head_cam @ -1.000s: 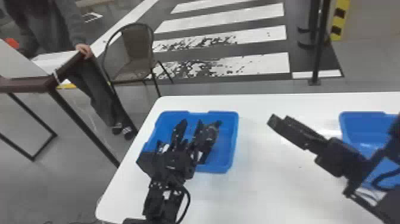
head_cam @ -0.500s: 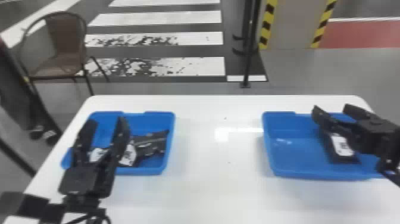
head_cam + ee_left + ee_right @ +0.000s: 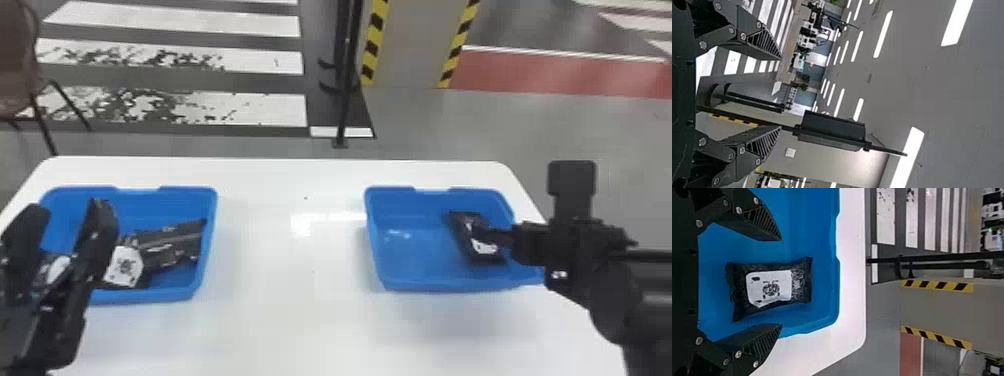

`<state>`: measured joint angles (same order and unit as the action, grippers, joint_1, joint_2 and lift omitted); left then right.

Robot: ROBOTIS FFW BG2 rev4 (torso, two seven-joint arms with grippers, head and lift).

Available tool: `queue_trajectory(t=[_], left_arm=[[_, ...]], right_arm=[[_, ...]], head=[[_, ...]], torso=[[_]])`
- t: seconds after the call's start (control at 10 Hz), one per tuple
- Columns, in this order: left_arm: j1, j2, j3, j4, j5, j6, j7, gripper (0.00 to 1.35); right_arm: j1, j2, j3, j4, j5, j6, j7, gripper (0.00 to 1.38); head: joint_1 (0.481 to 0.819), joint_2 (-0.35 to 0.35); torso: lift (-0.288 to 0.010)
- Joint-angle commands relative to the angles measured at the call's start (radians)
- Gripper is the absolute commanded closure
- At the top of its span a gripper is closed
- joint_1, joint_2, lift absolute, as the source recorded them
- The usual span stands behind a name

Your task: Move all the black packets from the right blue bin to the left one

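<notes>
- Tabletop (image 3: 290, 325): white, carrying two blue bins set well apart.
- Right bin (image 3: 374, 235): source container. Contents, as far as visible: one black packet (image 3: 770, 290), lying flat on the floor of the bin toward its right-hand side, white label facing up, long side running from near to far.
- Left bin (image 3: 212, 220): receiving container. Contents: several dark packets, overlapping, one with a white label (image 3: 122, 265) upward; exact count cannot be told, the left arm covering part of the bin.
- Right end effector (image 3: 781, 282): fingers spread wide, holding nothing; one finger to each long side of the packet, with blue bin floor seen between finger and wrapper on both sides.
- Left end effector (image 3: 781, 93): fingers wide apart, empty; placed at the left bin, in front of its left part in the head view.
- Progress, as judged: well advanced. Packets lie in the left bin; a single one is left to transfer from the right.
- Step in hand, as judged: lining up for the grasp of that last packet.
- Outstanding: close on it, lift it clear of the rim, carry it across, release it in the left bin.
- Risk: the soft wrapper may slip or fold if pinched only near one end.
</notes>
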<state>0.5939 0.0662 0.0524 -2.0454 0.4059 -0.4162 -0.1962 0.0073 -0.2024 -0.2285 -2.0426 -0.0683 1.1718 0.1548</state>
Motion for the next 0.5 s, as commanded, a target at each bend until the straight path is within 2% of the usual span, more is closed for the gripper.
queue_trajectory(t=[0.0,0.4], left_arm=[[0.002,-0.002,-0.003,0.000,0.001,-0.021,0.000,0.45],[0.005,-0.003,-0.001,0.000,0.003,-0.028,0.000,0.45]], right_arm=[[-0.071,-0.009,0.019,0.112,0.004,0.031,-0.001,0.27],[-0.140,-0.018,0.037,0.277,-0.004,0.031,-0.001,0.27]], head=[[0.695,-0.141],[0.695,-0.142]], torso=[[-0.140],[-0.140]])
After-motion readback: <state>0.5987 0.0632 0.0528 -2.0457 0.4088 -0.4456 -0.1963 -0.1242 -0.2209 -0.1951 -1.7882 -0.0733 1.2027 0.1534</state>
